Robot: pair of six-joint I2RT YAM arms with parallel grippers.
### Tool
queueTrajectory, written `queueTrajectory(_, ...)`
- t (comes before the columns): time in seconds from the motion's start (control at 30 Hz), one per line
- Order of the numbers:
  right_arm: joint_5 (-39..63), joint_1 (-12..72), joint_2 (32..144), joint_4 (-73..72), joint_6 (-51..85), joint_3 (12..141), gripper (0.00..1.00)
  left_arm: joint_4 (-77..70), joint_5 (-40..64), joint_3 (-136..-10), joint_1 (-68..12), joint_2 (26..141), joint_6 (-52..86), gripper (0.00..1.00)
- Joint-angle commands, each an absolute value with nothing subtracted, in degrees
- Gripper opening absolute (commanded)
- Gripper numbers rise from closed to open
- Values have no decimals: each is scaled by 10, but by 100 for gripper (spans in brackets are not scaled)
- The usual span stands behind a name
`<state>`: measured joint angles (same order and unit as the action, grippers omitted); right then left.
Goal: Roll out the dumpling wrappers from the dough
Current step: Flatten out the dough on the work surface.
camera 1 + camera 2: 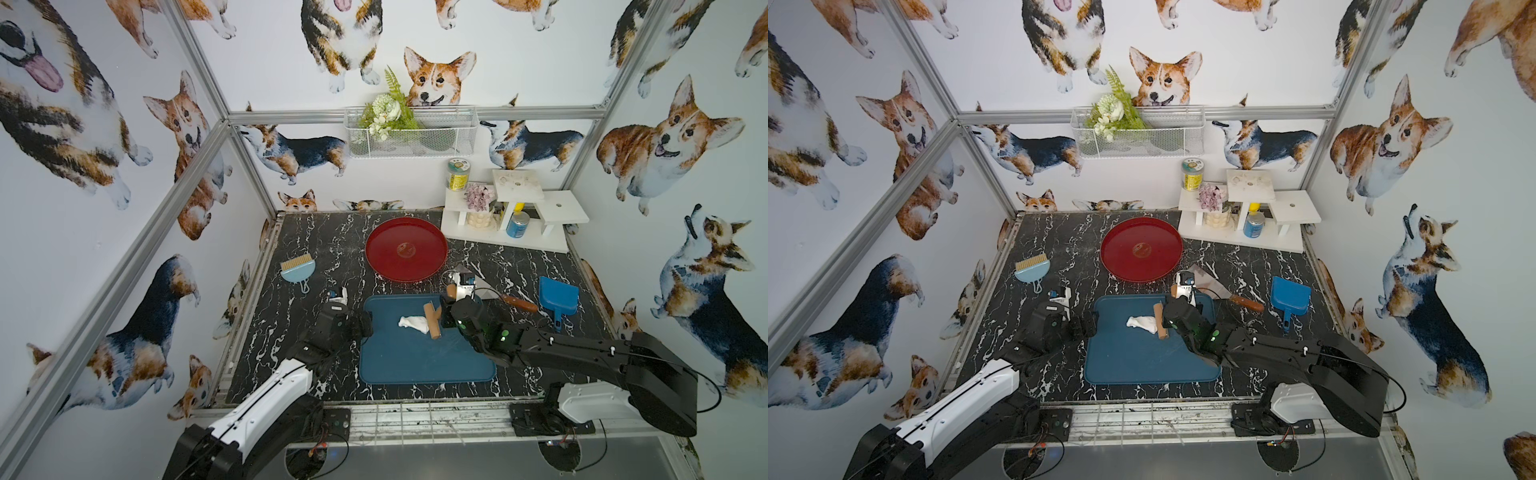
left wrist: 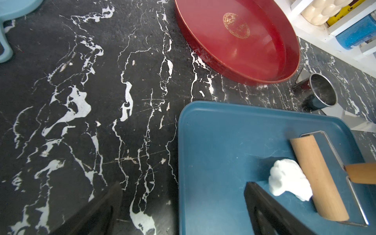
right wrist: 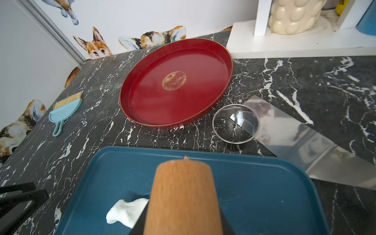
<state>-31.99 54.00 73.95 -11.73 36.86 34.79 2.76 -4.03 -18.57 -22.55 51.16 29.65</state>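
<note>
Right gripper [image 1: 444,318]: clamped on the wooden roller [image 1: 432,322]; in its wrist view wood fills the space between the jaws, and it stands low over the far half of the tray
Left gripper [image 1: 365,326]: jaws spread wide, holding nothing; in its wrist view one finger [image 2: 264,205] hangs over the tray's edge, its partner over bare table
Table [image 1: 291,299]: black top with white veins, under both grippers
White shelf [image 1: 511,232]: far beyond the right gripper, in the back corner on its outer side
Blue tray [image 1: 415,361]: flat on the table, beneath the right gripper and reaching across to the left gripper's inner finger
Red plate [image 1: 386,257]: beyond both grippers toward the back wall, near the tray's far edge but apart from it
Scraper [image 3: 295,132]: shiny blade flat on the table just beyond the right gripper on its outer side, wooden handle pointing away toward the dustpan
Blue dustpan [image 1: 557,297]: well out on the right gripper's outer side, past the scraper's handle
Brush [image 1: 296,268]: light blue, bristles toward the back wall, beyond the left gripper on its outer side
Roller: barrel down on the tray at the right gripper's inner side
Dough [image 1: 413,324]: lumpy, uneven white mass on the tray between the two grippers, touching the barrel's side that faces the left gripper, nearer the right gripper
Ring cutter [image 3: 236,124]: small steel ring just beyond the right gripper, between it and the red plate, set over a corner of the scraper's blade
</note>
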Motion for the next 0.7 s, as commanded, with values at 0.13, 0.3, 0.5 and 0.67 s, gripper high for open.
queueTrajectory(0.13,-259,545,715,-129,346,321,0,15,-30,-187,-225,519,286,100)
queueTrajectory(0.3,-219,521,678,-163,363,288,0,9,-28,-184,-225,523,286,100)
queueTrajectory(0.5,-221,503,688,-132,358,300,0,3,-28,-182,-225,525,285,100)
queueTrajectory(0.67,-221,497,707,-114,347,325,0,2,-28,-185,-225,536,281,100)
